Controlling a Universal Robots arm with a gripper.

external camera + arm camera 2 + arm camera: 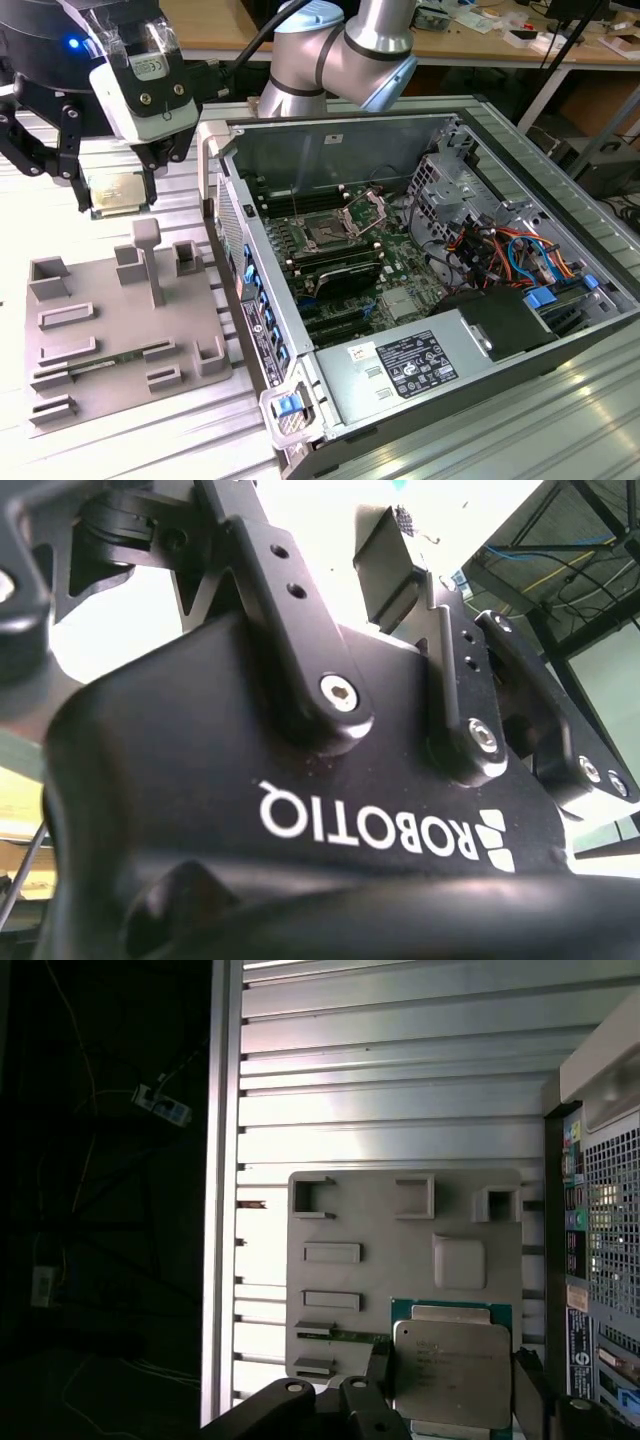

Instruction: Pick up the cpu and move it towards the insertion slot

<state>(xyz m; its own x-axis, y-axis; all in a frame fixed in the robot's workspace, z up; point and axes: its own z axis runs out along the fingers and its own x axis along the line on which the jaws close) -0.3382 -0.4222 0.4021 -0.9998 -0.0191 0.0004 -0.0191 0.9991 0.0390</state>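
- cpu (120, 189) — a silvery square chip, held level and clamped between the fingers of the gripper (116, 200), in the air above the grey tray (110, 330).
- Gripper points straight down at the exterior view's left; the arm (345, 50) bends above the open computer case (400, 370).
- insertion slot (325, 234) — inside the case, well apart from the cpu.

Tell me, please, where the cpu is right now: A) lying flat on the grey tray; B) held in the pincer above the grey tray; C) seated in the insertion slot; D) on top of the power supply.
B: in the exterior view the pincer clamps the cpu, lifted above the grey tray.
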